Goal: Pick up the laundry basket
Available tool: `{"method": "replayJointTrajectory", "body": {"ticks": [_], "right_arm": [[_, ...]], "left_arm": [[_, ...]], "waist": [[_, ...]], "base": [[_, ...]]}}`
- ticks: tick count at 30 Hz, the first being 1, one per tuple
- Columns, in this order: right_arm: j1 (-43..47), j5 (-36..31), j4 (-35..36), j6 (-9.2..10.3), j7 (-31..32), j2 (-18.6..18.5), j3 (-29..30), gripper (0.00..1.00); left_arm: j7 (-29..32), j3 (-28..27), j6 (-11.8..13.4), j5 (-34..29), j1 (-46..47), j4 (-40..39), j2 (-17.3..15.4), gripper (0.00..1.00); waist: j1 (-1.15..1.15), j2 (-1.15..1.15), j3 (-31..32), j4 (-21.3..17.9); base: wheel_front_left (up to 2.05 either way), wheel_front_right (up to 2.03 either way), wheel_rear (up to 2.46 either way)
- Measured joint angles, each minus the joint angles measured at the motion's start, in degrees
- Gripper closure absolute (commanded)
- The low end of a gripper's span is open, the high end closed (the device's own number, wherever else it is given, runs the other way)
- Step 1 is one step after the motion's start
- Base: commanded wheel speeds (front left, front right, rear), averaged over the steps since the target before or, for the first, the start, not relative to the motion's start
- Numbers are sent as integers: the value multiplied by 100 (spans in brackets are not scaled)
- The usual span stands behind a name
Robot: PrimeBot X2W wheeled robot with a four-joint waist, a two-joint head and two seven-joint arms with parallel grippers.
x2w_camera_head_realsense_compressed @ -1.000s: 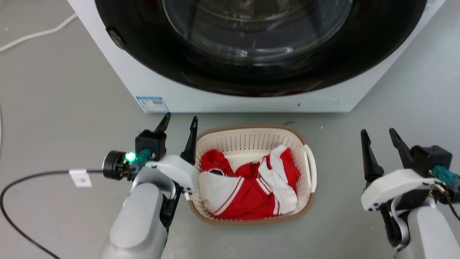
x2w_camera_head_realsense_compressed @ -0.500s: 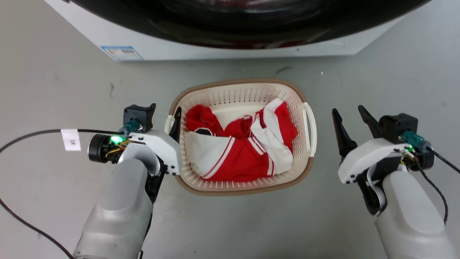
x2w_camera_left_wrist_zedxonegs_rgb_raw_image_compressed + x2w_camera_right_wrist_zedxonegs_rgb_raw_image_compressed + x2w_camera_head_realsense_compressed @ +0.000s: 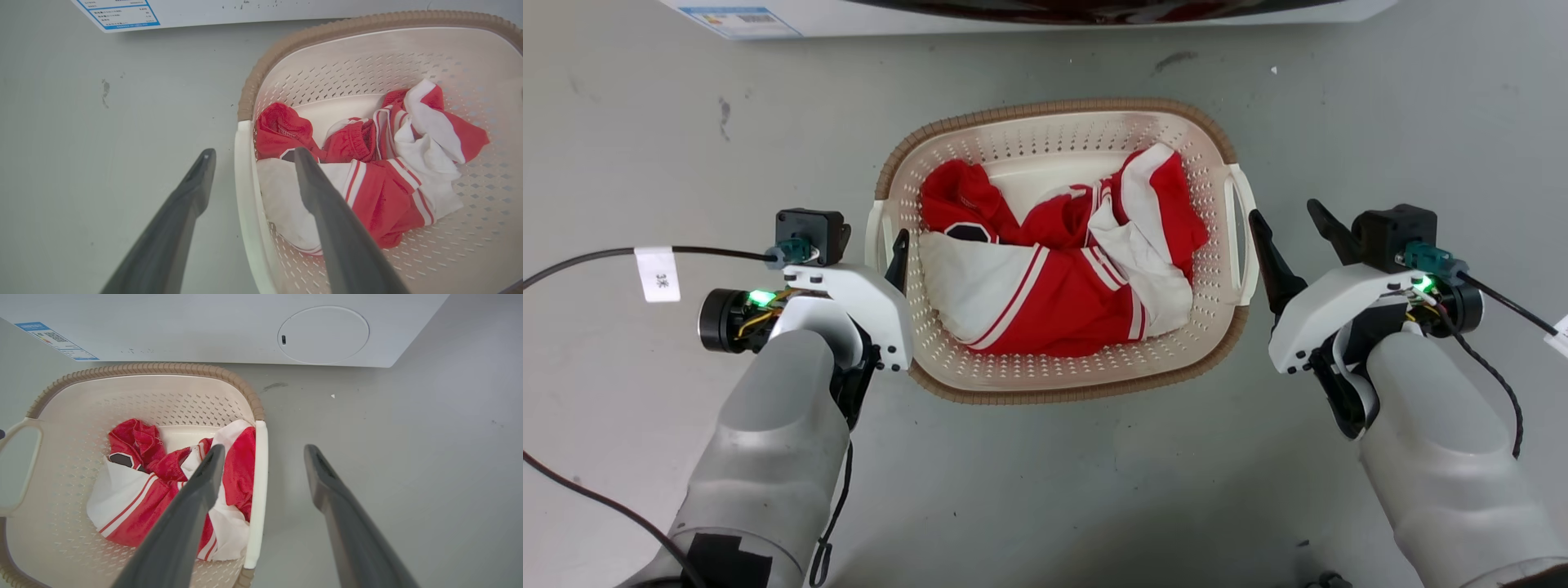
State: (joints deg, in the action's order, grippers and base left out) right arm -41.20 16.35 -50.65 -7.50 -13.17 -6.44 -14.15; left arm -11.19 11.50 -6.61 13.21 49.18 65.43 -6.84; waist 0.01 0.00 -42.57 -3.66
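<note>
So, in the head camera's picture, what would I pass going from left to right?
Cable tag → left gripper → basket → right gripper.

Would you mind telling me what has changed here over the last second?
The right gripper has closed in leftward on the laundry basket and is now just outside its right handle. The left gripper has settled over the left handle, one finger on each side. Both are open; nothing is gripped yet. The head camera tilted down, so the washing machine only seems to shift. The basket and clothes stayed put.
</note>
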Motion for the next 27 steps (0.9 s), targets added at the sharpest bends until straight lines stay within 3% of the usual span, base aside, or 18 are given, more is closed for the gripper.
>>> {"method": "replayJointTrajectory", "body": {"ticks": [13, 23, 24, 25, 27], "right_arm": [[-838, 506, -1037, 0, -41, 114, -546, 0], [-1233, 1029, -1592, 0, 480, 141, -993, 0], [-1246, 1110, -1600, 0, 560, 146, -1036, 58], [-1258, 1178, -1601, 0, 632, 149, -1105, 100], [-1282, 1287, -1584, 0, 659, 143, -1216, 100]], "left_arm": [[354, 42, -78, 341, 522, 583, -63, 0], [745, 288, -88, 710, 756, 653, -1, 2], [786, 309, -88, 768, 771, 646, 14, 100], [888, 348, -88, 836, 778, 645, 32, 100], [921, 425, -88, 939, 777, 617, 34, 100]], "waist": [[0, 0, -488, -26], [0, 0, -671, 15], [0, 0, -681, 20], [0, 0, -687, 24], [0, 0, -694, 30]], "base": [[0, 0, 0], [0, 0, 0], [0, 0, 0], [0, 0, 0], [0, 0, 0]]}}
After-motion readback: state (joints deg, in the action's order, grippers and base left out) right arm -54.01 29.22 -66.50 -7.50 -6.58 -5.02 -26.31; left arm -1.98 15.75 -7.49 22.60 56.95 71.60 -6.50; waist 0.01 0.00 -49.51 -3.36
